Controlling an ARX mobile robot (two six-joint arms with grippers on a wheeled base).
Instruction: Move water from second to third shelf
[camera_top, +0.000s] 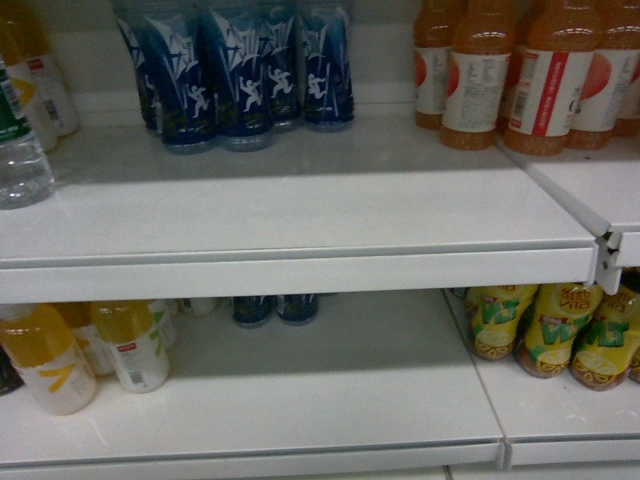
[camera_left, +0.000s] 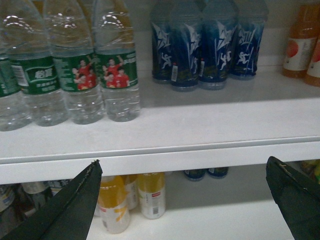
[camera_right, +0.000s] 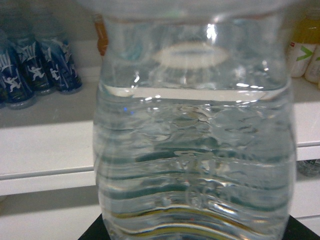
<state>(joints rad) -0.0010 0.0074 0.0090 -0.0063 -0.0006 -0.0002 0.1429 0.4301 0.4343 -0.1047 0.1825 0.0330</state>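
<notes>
Up close, a water bottle (camera_right: 195, 140) fills the right wrist view, set directly in front of that wrist; it is held, the right gripper's dark fingers showing at the bottom corners, on either side of it. Beyond it a white shelf (camera_right: 45, 145) is seen. The left gripper (camera_left: 185, 200) is spread wide, nothing between its fingers, with more water bottles (camera_left: 117, 70) above it to the left.

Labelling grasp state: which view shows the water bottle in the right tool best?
Right wrist view: the water bottle fills the frame, its clear ribbed body close up. The label is out of sight; the tool's fingers show at the bottom corners. Head and left wrist views don't show it, only shelved water bottles.
</notes>
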